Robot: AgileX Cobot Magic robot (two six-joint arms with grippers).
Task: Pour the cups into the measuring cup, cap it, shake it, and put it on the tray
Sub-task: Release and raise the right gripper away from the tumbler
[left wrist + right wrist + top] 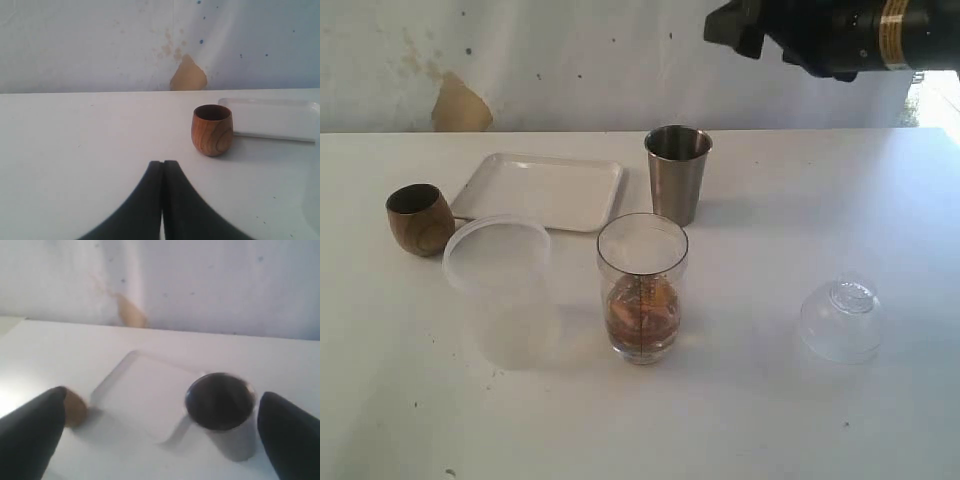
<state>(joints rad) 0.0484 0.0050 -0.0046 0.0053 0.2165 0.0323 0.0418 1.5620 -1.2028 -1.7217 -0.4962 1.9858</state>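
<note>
left gripper (162, 162) pressed together with nothing between its black fingers, well above the table (820, 420) and pointed at the wooden cup (212, 129); right gripper (162, 392) spread wide and holding nothing, raised above the steel tumbler (220, 402), with the right arm (840, 35) dark at the upper right of the exterior view

measuring cup (642, 290) upright near the middle of the table, uncapped, a brownish fill low inside, black scale up its side

just behind it, apart, steel tumbler (677, 175) upright, inside too dark to read

left of the tumbler, tray (540, 190) flat on the table with nothing on it

further left, near the tray's corner but not touching, wooden cup (420, 218) upright

milky tub (500, 290) close beside the measuring cup on its left, in front of the tray

clear domed lid (840, 320) off to the right, well apart from everything else

plain white tabletop, matte, with a few tiny dark specks and soft shadows under each vessel

behind, whitish wall (570, 60), stained and speckled, with a tan patch (460, 105) of bare surface just above the table edge; hard daylight at the far right edge
</note>
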